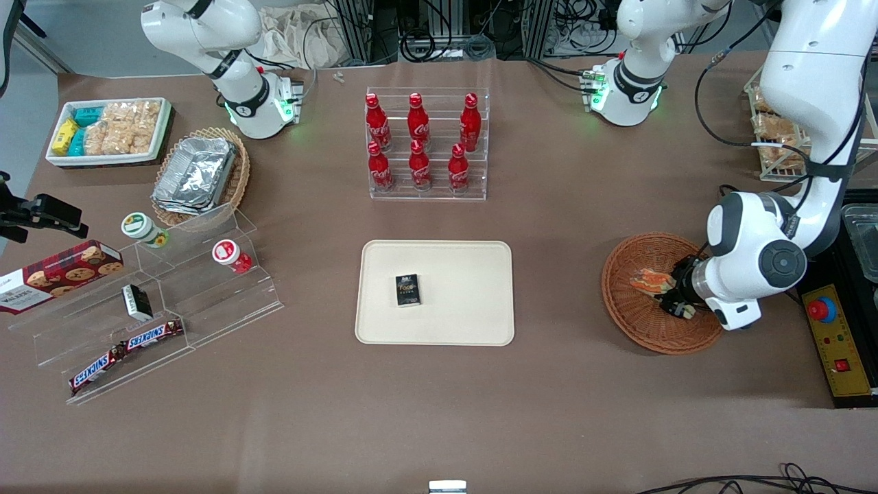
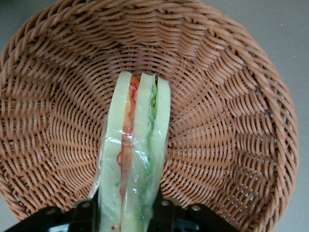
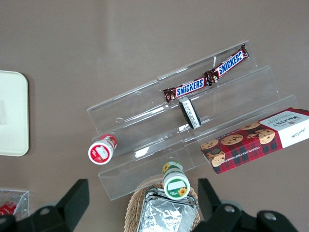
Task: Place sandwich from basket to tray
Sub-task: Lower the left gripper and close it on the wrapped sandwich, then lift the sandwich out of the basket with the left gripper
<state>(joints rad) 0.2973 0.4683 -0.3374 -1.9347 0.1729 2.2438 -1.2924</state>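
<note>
The sandwich (image 1: 650, 280), a clear-wrapped wedge with white bread and orange and green layers, stands on edge in the reddish-brown wicker basket (image 1: 638, 329) toward the working arm's end of the table. My left gripper (image 1: 675, 300) is low in the basket, closing on the sandwich's wide end. In the left wrist view the sandwich (image 2: 137, 145) runs out from between the black fingers (image 2: 164, 210), which are closing in on both its sides, over the basket floor (image 2: 231, 96). The cream tray (image 1: 473, 274) lies at the table's middle, apart from the basket.
A small black box (image 1: 407, 289) lies on the tray. A clear rack of red bottles (image 1: 425, 144) stands farther from the camera than the tray. A yellow emergency-stop box (image 1: 840, 343) sits beside the basket. A clear stepped stand with snacks (image 1: 164, 302) is toward the parked arm's end.
</note>
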